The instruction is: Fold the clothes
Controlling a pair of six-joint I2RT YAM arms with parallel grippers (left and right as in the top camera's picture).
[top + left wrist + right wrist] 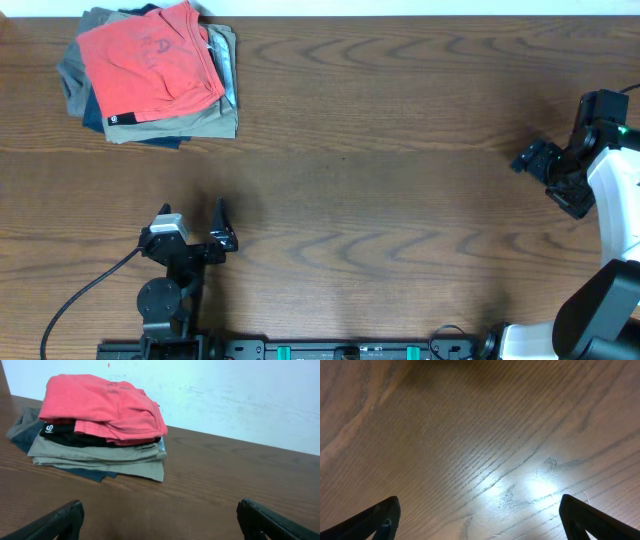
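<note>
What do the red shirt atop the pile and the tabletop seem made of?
Coral-red T-shirt: soft matte knit, likely cotton, judging by its limp rounded folds. Table: wood or wood-grain laminate, cannot tell which; brown grain lines, with a semi-gloss glare patch in the right wrist view.

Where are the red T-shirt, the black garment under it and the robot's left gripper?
red T-shirt (150, 65): overhead view, middle of its folded top.
black garment (80, 438): left wrist view, its folded front edge.
left gripper (193, 208): overhead view, midway between its open fingertips.
</note>
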